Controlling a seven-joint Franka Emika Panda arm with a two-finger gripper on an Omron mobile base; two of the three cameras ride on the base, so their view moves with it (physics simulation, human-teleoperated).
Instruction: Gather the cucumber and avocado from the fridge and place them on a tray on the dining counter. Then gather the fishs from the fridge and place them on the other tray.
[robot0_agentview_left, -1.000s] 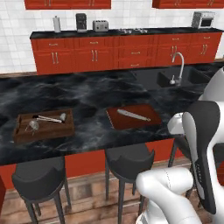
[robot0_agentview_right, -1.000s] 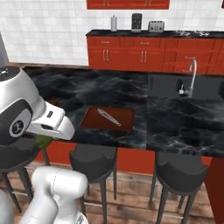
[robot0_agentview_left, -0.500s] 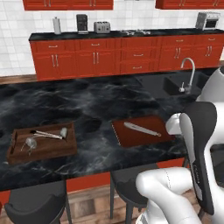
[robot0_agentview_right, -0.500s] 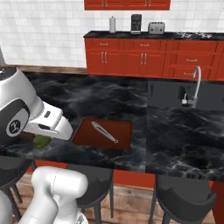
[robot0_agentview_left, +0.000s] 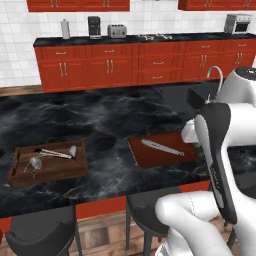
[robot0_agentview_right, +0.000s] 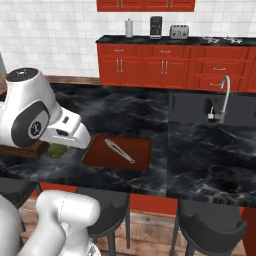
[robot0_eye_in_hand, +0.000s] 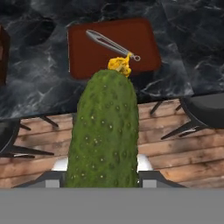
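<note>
The gripper (robot0_eye_in_hand: 103, 181) pinches the cucumber (robot0_eye_in_hand: 103, 131), which stands lengthwise in the hand view, its yellow tip toward the flat red tray (robot0_eye_in_hand: 87, 54) on the black table (robot0_agentview_left: 100, 115); tongs (robot0_agentview_left: 162, 148) lie on that tray; a second, walled tray (robot0_agentview_left: 50, 172) sits to its left.

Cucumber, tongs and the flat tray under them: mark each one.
cucumber (robot0_eye_in_hand: 104, 131), hand view, middle of its bumpy green body.
tongs (robot0_agentview_left: 161, 147), left base view, midway along the arms.
flat tray (robot0_agentview_right: 101, 155), right base view, bare red surface.
</note>
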